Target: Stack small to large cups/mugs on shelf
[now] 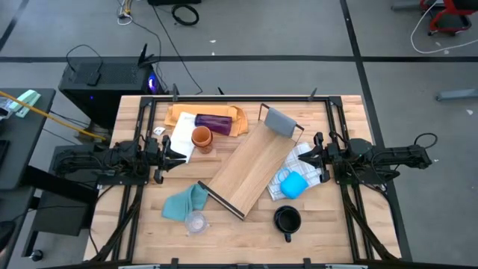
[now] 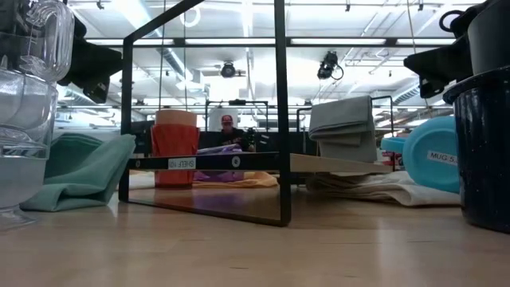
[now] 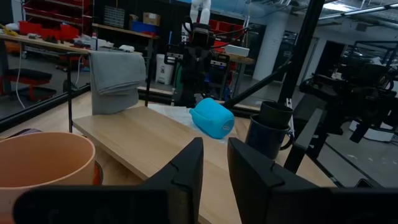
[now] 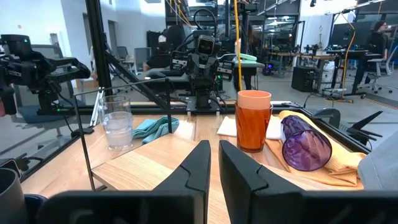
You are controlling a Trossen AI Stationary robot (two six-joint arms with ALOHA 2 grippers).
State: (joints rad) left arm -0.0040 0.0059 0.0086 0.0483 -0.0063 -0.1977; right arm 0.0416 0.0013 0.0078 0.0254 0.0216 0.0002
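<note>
Two stacked orange-tan cups (image 1: 202, 138), one purple tumbler (image 1: 213, 122), one blue mug (image 1: 293, 184) — one shelf (image 1: 251, 166), two grippers.

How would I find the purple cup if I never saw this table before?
Start at the long wooden shelf lying slantwise across the table. Past its far left side lies a tan sheet; the purple tumbler lies tipped over on it. Its neighbour, the orange cup, stands upright.

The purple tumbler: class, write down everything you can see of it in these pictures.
The purple tumbler is translucent, plastic by its look, deep violet with a ribbed or faceted wall. It lies on its side on the tan folded cloth at the table's far edge, beside the upright amber translucent cup, which holds a tan cup. In the right wrist view its open mouth shows, and nothing can be seen inside. No pincer touches it.
</note>
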